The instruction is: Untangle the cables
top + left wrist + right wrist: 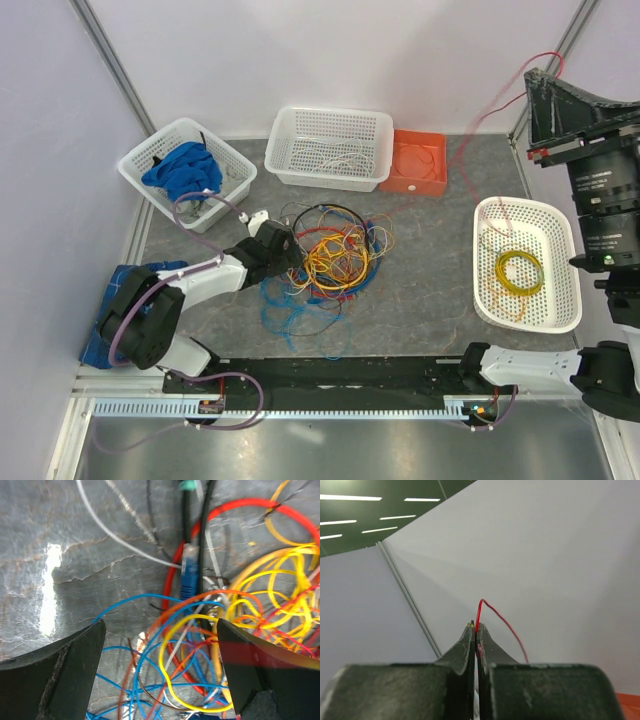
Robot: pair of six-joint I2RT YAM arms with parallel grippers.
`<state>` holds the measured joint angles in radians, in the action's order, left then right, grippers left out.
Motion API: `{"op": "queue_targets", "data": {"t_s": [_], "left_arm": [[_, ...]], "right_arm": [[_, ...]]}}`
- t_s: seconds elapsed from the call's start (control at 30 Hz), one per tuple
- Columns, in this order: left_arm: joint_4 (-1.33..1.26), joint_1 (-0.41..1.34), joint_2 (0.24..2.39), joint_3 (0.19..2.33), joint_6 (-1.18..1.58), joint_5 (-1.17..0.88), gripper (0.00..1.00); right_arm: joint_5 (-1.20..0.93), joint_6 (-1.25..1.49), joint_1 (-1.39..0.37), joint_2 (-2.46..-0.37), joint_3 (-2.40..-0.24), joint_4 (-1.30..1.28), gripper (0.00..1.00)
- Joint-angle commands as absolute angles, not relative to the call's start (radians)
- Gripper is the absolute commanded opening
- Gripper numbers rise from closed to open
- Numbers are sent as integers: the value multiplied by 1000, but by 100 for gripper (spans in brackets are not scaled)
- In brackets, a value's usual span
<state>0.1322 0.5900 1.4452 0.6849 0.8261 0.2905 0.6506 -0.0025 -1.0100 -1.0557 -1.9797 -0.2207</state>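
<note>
Top view, cables: a loose bunch (325, 255) of yellow, orange, red, blue, black and white wires lies on the grey worktop (420, 300).
Top view, left gripper: it (295, 250) sits at the bunch's left edge, low over the wires.
Top view, red wire: one thin strand (490, 105) climbs from the worktop right of the bunch to the raised right arm (590, 150); its lower end cannot be traced.
Top view, baskets: beyond the bunch stands a white basket (330, 125) with a few pale wires in it, and an orange tray (418, 165) touches its right side. Left of and beyond the bunch is a basket holding a blue cloth (180, 168). Well right of the bunch is a basket (560, 240) with a yellow coil (520, 270).
Left wrist view, gripper: the jaws are spread wide and hold nothing, with one finger (60, 675) at each lower corner.
Left wrist view, cables: the bunch fills the space between and beyond the fingers. A yellow loop (195, 665) is nearest, a blue plug (189, 575) lies further in, and a red arc curves around it.
Right wrist view, right gripper: the jaws (475, 635) are pressed together, pinching the red wire, which loops up from the tips and falls away to the right in front of a pale wall.
</note>
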Motion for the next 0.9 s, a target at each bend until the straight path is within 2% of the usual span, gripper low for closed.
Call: {"op": "queue_targets", "data": {"t_s": [0.0, 0.17, 0.5, 0.87], "left_arm": [[140, 560, 1490, 695, 874, 193, 99], [140, 563, 1395, 693, 868, 172, 100], [193, 566, 982, 686, 816, 196, 100], [310, 568, 686, 603, 805, 183, 100]], "right_arm": [[699, -40, -1008, -1081, -1924, -213, 0], [733, -66, -1008, -1103, -1879, -206, 0], [840, -196, -1008, -1195, -1862, -114, 0], [919, -400, -951, -1463, -2153, 89, 0]]}}
